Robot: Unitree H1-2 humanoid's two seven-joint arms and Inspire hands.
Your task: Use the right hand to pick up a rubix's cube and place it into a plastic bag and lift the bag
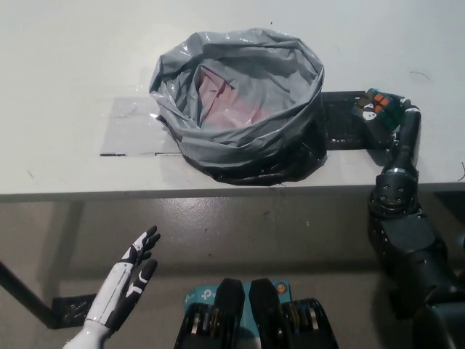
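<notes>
The cube (377, 103) sits in the right hand (389, 120), just right of the bag (240, 109) and level with its rim. It is tilted, one corner turned toward the bag; orange, red and dark green tiles show on the faces that can be seen. Being a cube, it has no long axis to speak of. The black fingers (402, 102) curl over it from the right and behind, closed on it, and hide most of its far side. Whether it rests on the table or is clear of it cannot be told from this view.

The bag is grey plastic, standing open with its mouth facing up and its rim rolled outward. Something pinkish (225, 94) lies inside at the bottom. The bag's right wall stands between the cube and the opening. A dark flat mat (341, 120) lies under the bag's right edge and reaches toward the hand. A clear sheet (131, 127) lies flat on the table just left of the bag, touching its base.

The right forearm rises from the lower right, past the table's front edge. The left hand (123, 287) hangs below the table at the lower left, fingers spread and holding nothing.
</notes>
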